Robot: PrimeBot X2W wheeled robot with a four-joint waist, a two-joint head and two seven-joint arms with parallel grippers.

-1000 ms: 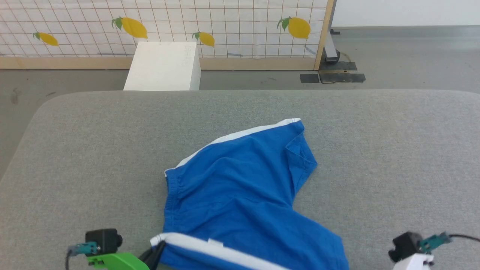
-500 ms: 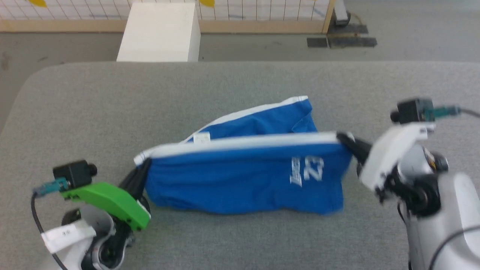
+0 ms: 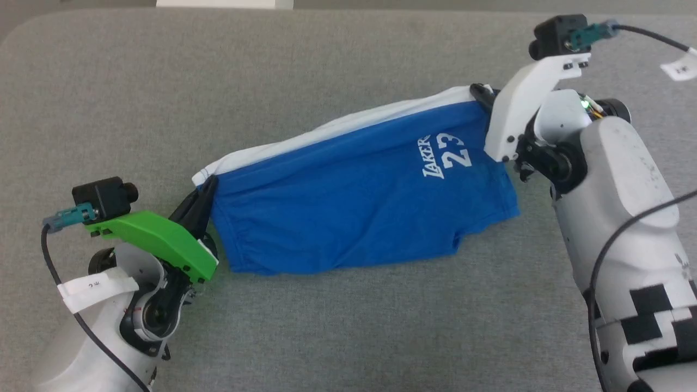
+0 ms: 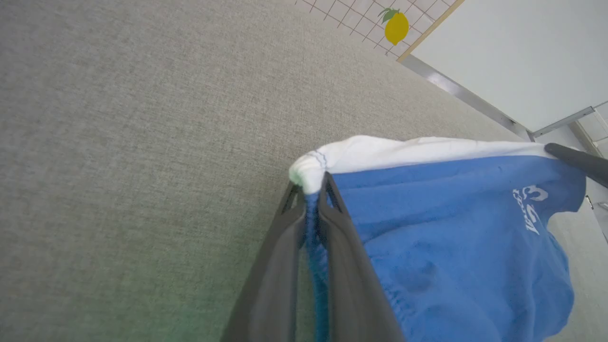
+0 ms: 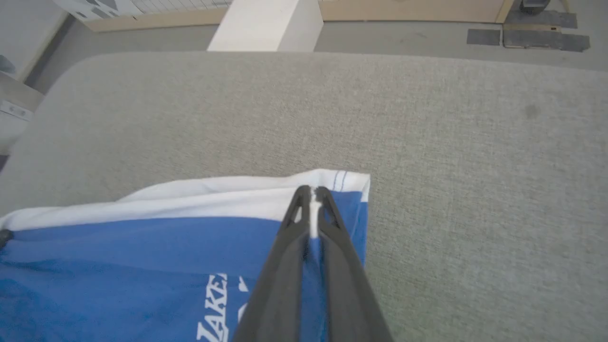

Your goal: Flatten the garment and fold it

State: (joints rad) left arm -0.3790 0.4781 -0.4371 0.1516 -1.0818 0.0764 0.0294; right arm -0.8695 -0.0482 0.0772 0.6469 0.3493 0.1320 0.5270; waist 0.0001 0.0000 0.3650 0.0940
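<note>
While the white side stripe is stretched taut between two grippers, one garment [image 3: 354, 207], a pair of royal-blue basketball shorts with white trim, spans the middle of the grey padded surface [image 3: 326, 337], its stripe edge uppermost and slanting up toward the robot's right; whether the lower edge touches the padding cannot be told. Writing: a white print [image 3: 446, 158] near the leg hem reads "LAKER" over "23", any further letter lost at a crease; the right wrist view shows only part of the word. Paper tags, two: one on the left forearm [image 3: 98, 286] and one on the right arm's cable [image 3: 678, 65], both with marks too small to read. Grippers, two: the left gripper [image 3: 199, 198] has its dark fingers pressed together on the waistband corner, blue cloth pinched between them in the left wrist view [image 4: 313, 187]; the right gripper [image 3: 479, 95] is clamped on the hem corner at the stripe [image 5: 312, 192]. Wrist cameras, two: one on a green bracket [image 3: 106, 196], one on a white bracket [image 3: 558, 35]. White box [image 5: 266, 26], one, on the floor beyond the surface. Lemon print [image 4: 396, 26], one. Change: a second ago the shorts lay rumpled on the padding with the lettering out of sight; now they are pulled out flat with it facing up, and the camera has tipped downward.
</note>
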